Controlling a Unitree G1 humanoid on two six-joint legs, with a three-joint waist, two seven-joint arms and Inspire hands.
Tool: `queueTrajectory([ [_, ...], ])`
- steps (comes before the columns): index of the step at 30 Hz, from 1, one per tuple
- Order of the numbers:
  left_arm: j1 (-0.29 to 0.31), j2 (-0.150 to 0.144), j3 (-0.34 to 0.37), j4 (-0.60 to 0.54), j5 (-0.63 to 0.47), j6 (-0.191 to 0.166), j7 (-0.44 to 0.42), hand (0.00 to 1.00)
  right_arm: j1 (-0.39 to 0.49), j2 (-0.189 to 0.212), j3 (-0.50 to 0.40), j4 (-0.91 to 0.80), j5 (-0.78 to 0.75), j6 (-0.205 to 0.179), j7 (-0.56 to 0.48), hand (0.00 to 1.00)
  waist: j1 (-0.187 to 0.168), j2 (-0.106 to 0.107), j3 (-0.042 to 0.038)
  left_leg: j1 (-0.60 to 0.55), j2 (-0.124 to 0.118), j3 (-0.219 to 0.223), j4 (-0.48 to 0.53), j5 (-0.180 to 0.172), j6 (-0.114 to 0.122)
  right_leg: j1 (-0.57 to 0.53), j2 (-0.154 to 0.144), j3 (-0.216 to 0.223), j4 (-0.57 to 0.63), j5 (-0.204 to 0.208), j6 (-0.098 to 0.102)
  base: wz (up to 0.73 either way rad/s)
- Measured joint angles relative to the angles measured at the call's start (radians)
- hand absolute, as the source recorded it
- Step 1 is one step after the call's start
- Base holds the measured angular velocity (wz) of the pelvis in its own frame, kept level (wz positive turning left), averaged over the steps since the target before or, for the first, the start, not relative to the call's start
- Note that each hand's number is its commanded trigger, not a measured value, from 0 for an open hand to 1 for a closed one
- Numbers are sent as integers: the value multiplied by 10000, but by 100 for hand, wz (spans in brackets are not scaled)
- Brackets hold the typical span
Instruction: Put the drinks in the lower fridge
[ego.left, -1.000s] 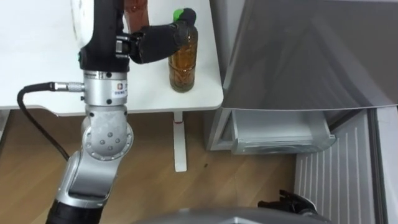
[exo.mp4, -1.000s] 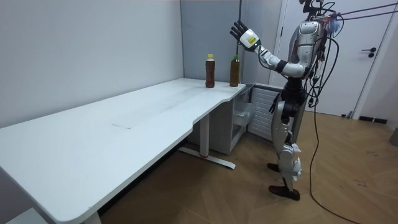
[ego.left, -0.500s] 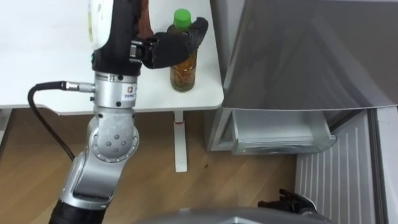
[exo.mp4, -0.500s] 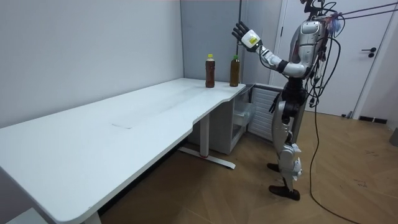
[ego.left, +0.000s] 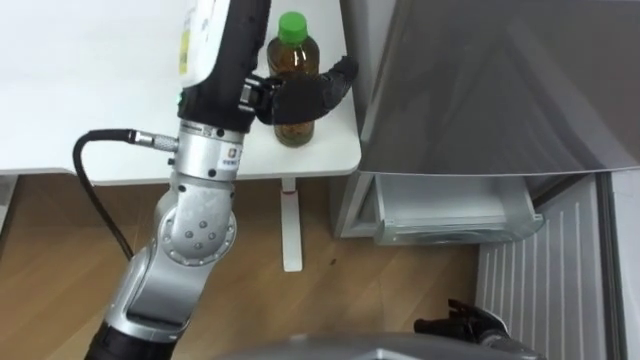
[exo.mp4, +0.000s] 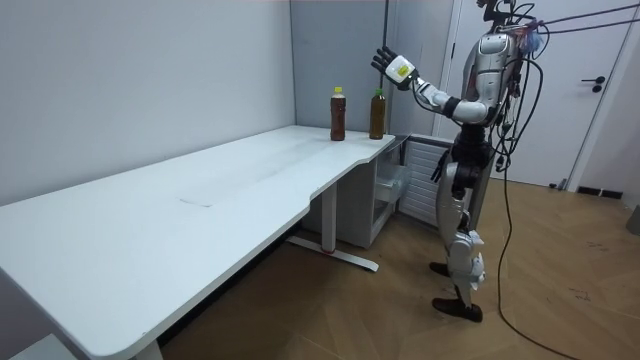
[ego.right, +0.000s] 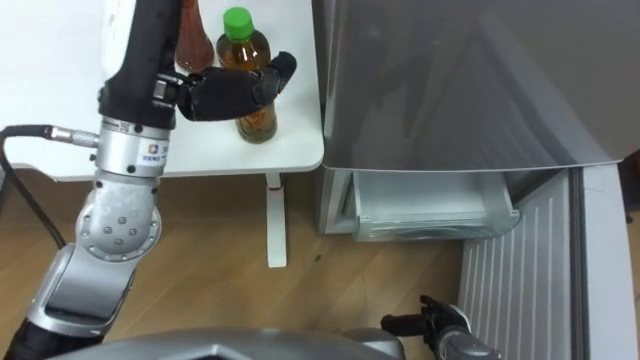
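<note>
- Left hand (ego.left: 297, 98) is held raised just over the green-capped bottle (ego.left: 292, 55), with fingers relaxed and nothing grasped.
- That bottle is seen upright near the corner of the white table (ego.left: 80, 100), with a second bottle (exo.mp4: 338, 113) beside it.
- Right hand (ego.left: 470, 325) is seen low, near the fridge's lower drawer (ego.left: 450, 215), which is pulled out.
- Reaching is judged to be the step in hand. Next, the left hand would need to be lowered and closed round the bottle's body.
</note>
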Motion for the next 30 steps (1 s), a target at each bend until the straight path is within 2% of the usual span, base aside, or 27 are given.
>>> queueTrajectory([
  [10,145,61,-84,270,2,423,-515,0,-40,-45,-15,-29,-92,203,142,0,-7,40,-61,42,3,5,3,0,0,25,-4,-13,45,6,-6,0],
  [20,221,63,-139,546,-52,429,-1049,0,-37,-46,-2,-74,-104,203,151,0,14,38,-67,43,3,0,22,12,19,-69,-5,-1,32,10,-1,0],
  [30,220,50,-209,981,-505,419,-1114,0,-40,-38,63,-80,-106,175,149,0,21,10,-39,83,3,-26,-16,12,18,60,0,18,14,10,-1,0],
])
